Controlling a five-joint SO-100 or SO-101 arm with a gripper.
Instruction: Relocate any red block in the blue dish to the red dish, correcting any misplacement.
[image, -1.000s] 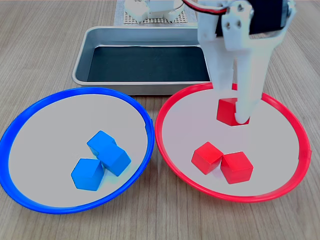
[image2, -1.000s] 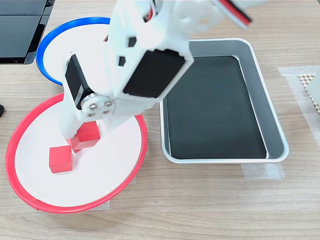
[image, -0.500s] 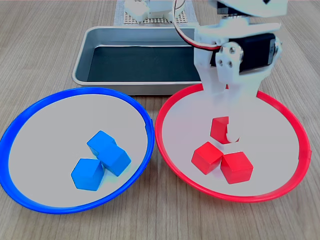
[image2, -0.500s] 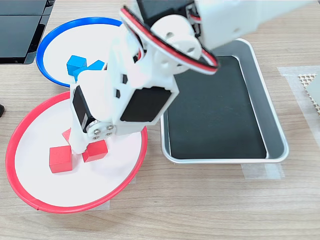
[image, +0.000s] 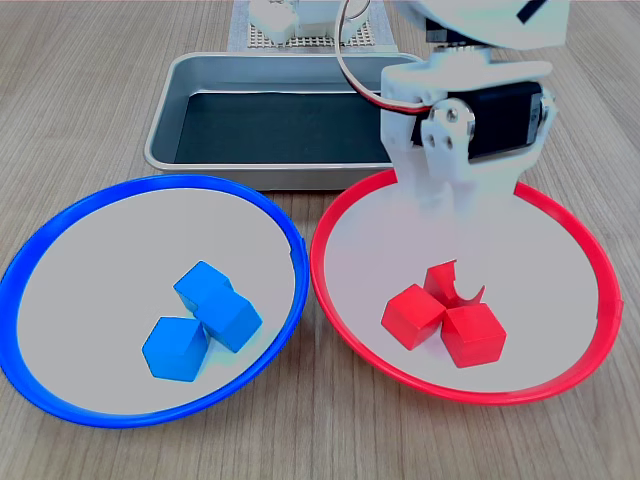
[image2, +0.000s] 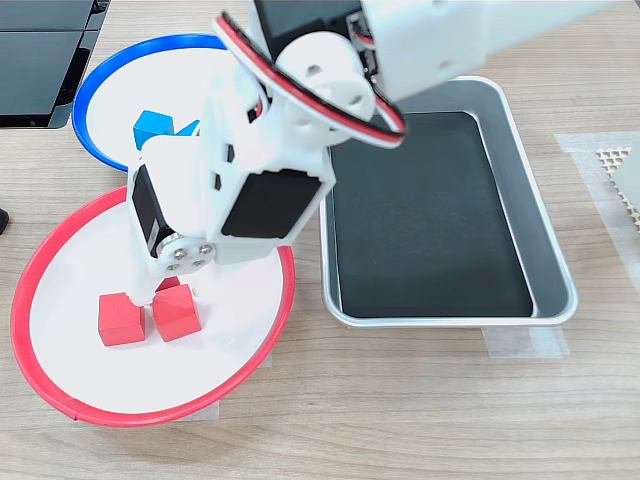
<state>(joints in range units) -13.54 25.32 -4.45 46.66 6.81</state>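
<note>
The gripper hides part of the red block near the red dish centre, behind two other red cubes. Whether its jaws grip the block cannot be told. The arm covers much of the blue dish in the second exterior view.

The white arm is bent over and pointed down. The tool is held low at its end. One pale fingertip is seen in the first exterior view. Whether the jaws are apart cannot be told.
</note>
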